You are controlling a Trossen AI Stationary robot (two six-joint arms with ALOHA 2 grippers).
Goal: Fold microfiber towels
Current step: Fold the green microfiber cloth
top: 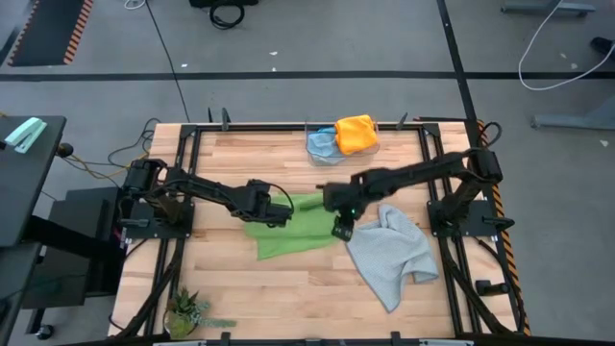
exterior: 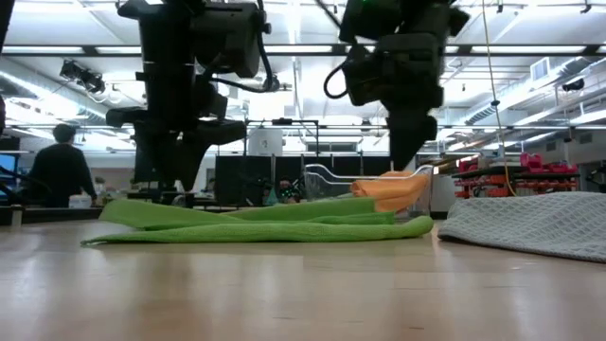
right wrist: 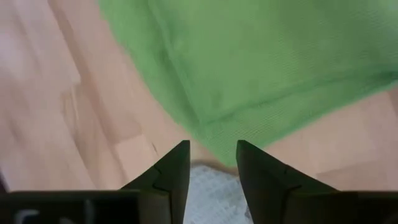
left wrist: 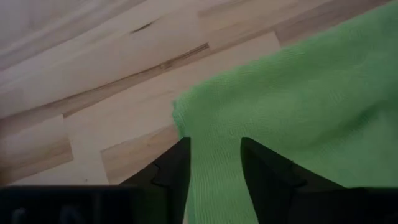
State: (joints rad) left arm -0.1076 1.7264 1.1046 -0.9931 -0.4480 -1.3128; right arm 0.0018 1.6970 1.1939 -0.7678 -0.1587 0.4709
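The bright green towel [top: 293, 226] lies folded in layers on the wooden table's middle [exterior: 256, 225]. My left gripper [top: 279, 210] is open over its left corner [left wrist: 214, 165], with green cloth showing between its fingers. My right gripper [top: 342, 229] is open above the towel's right corner [right wrist: 212, 165] and, in the low view, clear of the cloth [exterior: 409, 152]. The light grey towel [top: 392, 255] lies crumpled to the right. The yellow-orange towel [top: 356, 133] and the light blue towel [top: 322, 144] rest at the far edge. My left gripper points steeply down at the green towel's left corner [left wrist: 186, 115], one finger [left wrist: 177, 171] on either side of a strip of the cloth. I cannot tell whether its fingertips touch the cloth. The towel lies flat on the table.
A clear container [top: 312, 130] at the far edge holds the blue and yellow-orange towels. A small potted plant [top: 185, 312] stands at the near left corner. A person [exterior: 59, 170] is in the room behind the table. Bare wood lies along the near edge.
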